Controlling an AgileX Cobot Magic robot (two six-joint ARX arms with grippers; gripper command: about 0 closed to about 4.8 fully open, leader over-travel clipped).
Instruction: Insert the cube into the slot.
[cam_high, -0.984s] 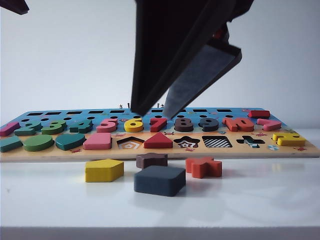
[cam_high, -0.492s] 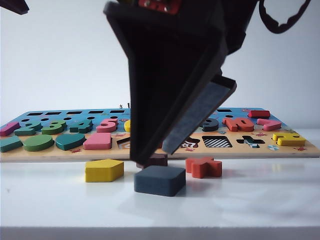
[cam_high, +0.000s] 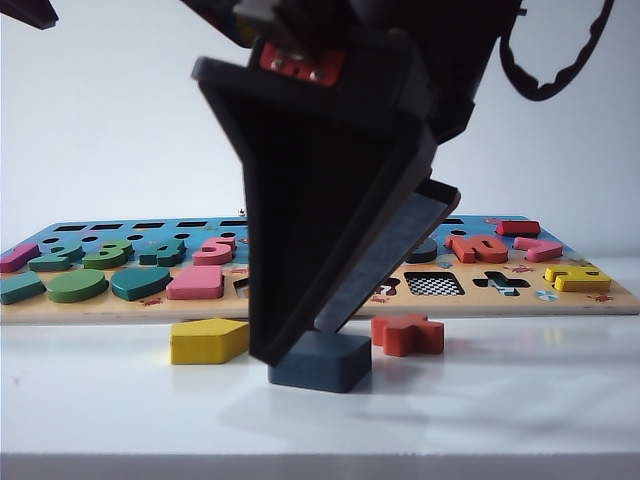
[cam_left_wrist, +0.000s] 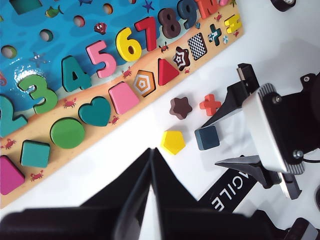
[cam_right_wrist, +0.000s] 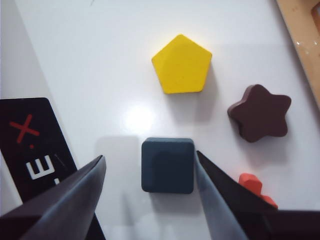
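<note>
The cube (cam_high: 330, 362) (cam_right_wrist: 168, 165) (cam_left_wrist: 207, 137), a dark slate-blue square block, lies flat on the white table in front of the puzzle board. My right gripper (cam_high: 295, 342) (cam_right_wrist: 150, 156) is open and hangs low over it, one finger on either side. One finger sits right at the cube's edge and the other stands a clear gap away. The slot (cam_high: 434, 284) (cam_left_wrist: 197, 46), a square recess with a checkerboard floor, lies empty on the board behind and to the right. My left gripper (cam_left_wrist: 151, 150) is shut and holds nothing, back from the pieces.
A yellow pentagon (cam_high: 207, 340) (cam_right_wrist: 181, 64), a brown star (cam_right_wrist: 260, 112) (cam_left_wrist: 180, 107) and a red-orange cross (cam_high: 408, 334) (cam_left_wrist: 210, 104) lie close round the cube. The puzzle board (cam_high: 560, 302) with coloured numbers and shapes spans the table behind them.
My right gripper has come down from above the board, still open, until its fingers flank the cube; it now hides the star in the exterior view. The cube has not moved.
</note>
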